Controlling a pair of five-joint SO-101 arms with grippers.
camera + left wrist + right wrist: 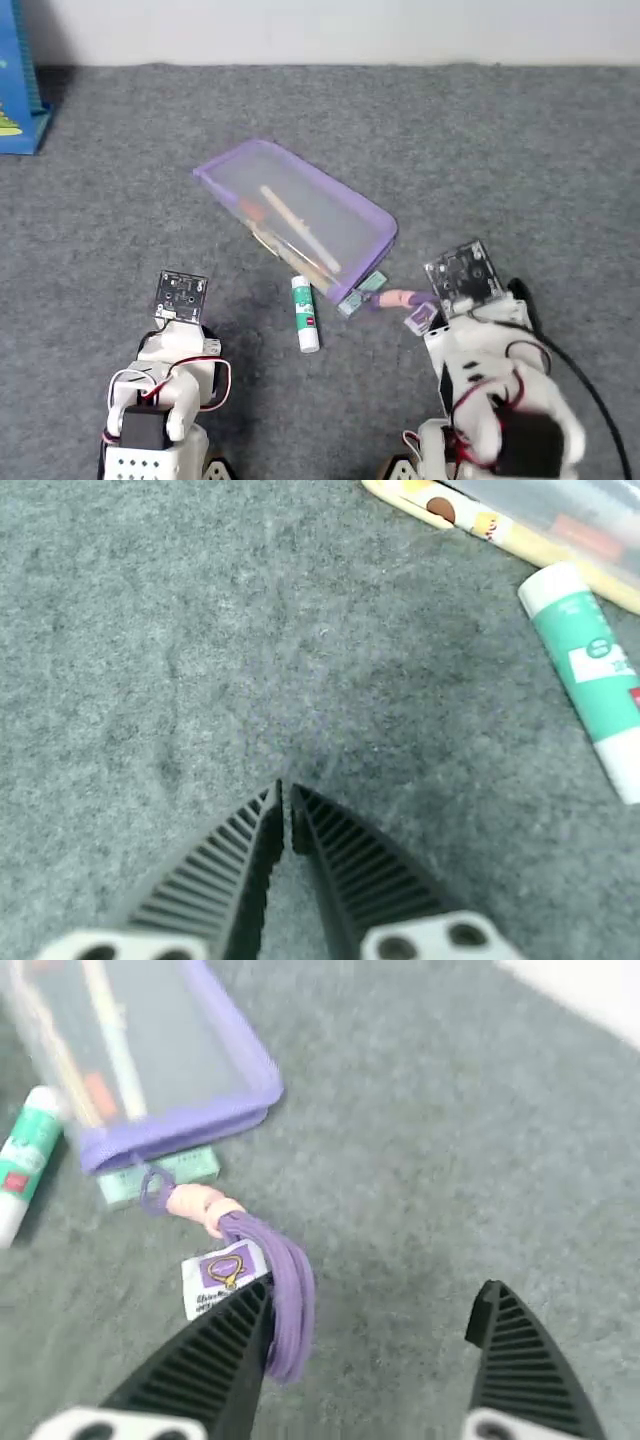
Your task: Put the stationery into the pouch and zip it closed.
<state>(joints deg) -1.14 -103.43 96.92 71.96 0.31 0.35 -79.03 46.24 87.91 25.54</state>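
Hovering over the grey desk [520,150], my left pincer [285,802] is clenched on nothing. My right pincer [375,1305] is spread wide, with one finger just beside the pouch's purple strap [290,1280]. Beyond them a glue stick [305,314] lies loose and a green block [160,1175] sits at the pouch's corner. The clear pouch [300,205] lies flat farther out, stationery showing through, with a pencil [450,510] along its near edge.

The table [520,150] is covered in rough, matt grey felt-like cloth. The pouch [300,205] is frosted translucent plastic with purple cloth-like edging. Its strap [290,1290] is woven cord with a paper-like tag [225,1272]. The glue stick [304,313] is smooth, glossy plastic. The left gripper [285,798] and right gripper [375,1305] are ribbed matt black plastic.
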